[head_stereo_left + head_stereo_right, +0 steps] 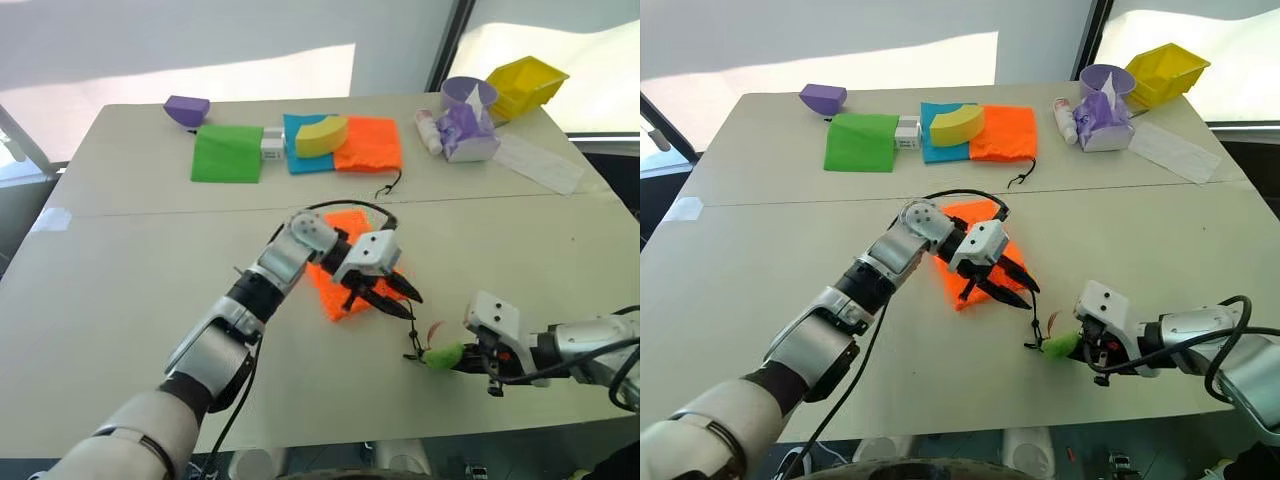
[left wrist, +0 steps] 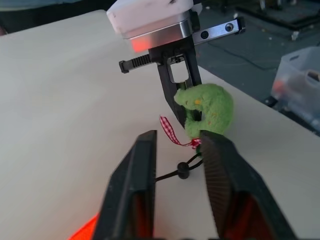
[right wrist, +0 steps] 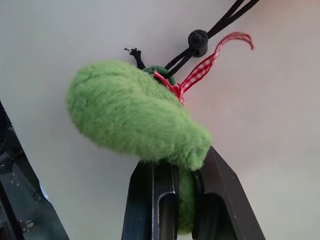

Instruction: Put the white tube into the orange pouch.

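Nearest the robot, at about five o'clock on the pale beige table (image 1: 120, 300), the right gripper (image 1: 455, 355) is pinching a fuzzy green pom-pom (image 3: 132, 117) tightly between its two black fingers. A small red-and-white checked ribbon (image 3: 210, 62) and a thin black cord with a round black toggle (image 3: 198, 41) are hanging from the pom-pom's top.

Just beyond it, near the table's centre, the left gripper (image 1: 385, 295) is hovering over the bright neon-orange fabric drawstring pouch (image 1: 335, 290), which is lying flat on the table. Its ridged black fingers (image 2: 135, 195) are standing apart with nothing between them, pointing towards the pom-pom at four o'clock. The black cord is running from the pouch to the pom-pom.

Farther off, at twelve o'clock along the far edge, a green fabric square (image 1: 228, 154), a small white block (image 1: 271, 147), a blue cloth (image 1: 300, 160) with a yellow half-round foam piece (image 1: 321, 135) on it, and a second, squarer orange pouch (image 1: 368, 144) are lying in a row. A purple bowl-like piece (image 1: 187, 110) is sitting at eleven o'clock.

At one o'clock a slim white tube (image 1: 428, 131) with faint pink print, too small to read, is lying beside a purple-and-white pack (image 1: 466, 133), a lilac cup (image 1: 469, 92) and a yellow plastic bin (image 1: 526, 84).
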Action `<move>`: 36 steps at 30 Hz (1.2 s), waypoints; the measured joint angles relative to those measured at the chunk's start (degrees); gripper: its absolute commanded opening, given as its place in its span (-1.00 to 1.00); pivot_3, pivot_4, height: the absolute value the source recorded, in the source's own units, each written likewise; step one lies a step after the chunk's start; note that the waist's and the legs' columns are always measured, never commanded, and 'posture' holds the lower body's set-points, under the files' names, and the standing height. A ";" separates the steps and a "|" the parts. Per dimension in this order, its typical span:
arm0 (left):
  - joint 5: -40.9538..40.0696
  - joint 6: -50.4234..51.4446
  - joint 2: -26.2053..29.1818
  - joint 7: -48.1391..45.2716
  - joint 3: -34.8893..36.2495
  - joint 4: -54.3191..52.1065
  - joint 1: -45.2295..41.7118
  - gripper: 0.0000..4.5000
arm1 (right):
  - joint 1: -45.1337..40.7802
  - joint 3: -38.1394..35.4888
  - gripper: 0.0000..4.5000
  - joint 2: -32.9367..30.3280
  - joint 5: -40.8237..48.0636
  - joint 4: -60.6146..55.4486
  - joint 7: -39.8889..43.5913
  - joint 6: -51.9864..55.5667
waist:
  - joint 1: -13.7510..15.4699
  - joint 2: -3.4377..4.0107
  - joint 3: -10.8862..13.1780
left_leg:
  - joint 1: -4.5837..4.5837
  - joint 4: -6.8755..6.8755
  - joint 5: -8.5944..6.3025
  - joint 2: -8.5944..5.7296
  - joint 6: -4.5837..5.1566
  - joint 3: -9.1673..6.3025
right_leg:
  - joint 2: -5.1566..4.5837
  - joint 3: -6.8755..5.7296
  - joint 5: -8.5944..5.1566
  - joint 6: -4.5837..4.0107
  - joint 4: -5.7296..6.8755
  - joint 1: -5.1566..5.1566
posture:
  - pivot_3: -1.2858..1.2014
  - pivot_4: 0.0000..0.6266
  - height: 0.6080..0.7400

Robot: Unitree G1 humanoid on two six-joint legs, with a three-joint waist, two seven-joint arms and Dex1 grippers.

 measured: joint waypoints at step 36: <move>-6.80 23.51 15.94 16.41 13.67 -35.61 26.40 0.76 | -4.16 -7.23 0.57 -1.66 -4.86 9.46 3.28 -6.14 | -0.20 0.06 -0.01 | 0.10 0.06 -0.10 0.06 -0.13 0.04 | 0.06 0.14 0.07 0.10 0.07 0.06 | 0.03 -0.52 1.00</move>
